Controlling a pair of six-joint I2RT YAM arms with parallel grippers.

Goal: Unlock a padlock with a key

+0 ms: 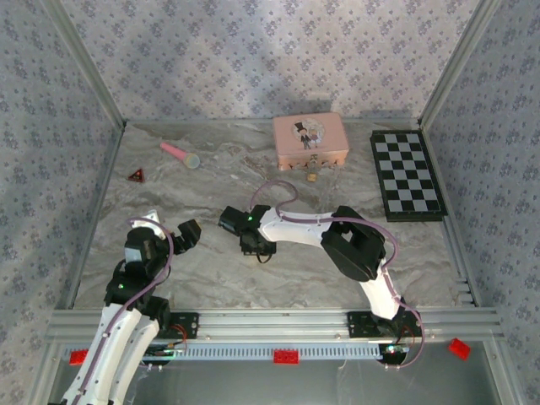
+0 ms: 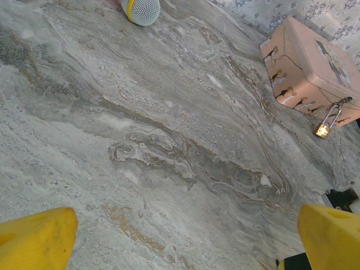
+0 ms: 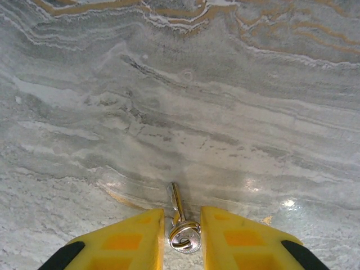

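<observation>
Key (image 3: 184, 237) between slightly parted right pincer (image 3: 183, 216), arm stretched low leftward; left pincer (image 2: 185, 225) wide open.

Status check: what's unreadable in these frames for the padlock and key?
Tiny brass-gold padlock, left wrist view: too small to tell whether its shackle is latched.
Thin greyish metal key, right wrist view: lies between the right gripper's jaws; gripped or merely flanked, unclear.
Pink picture tin, left wrist view: cut off by the right edge.
</observation>
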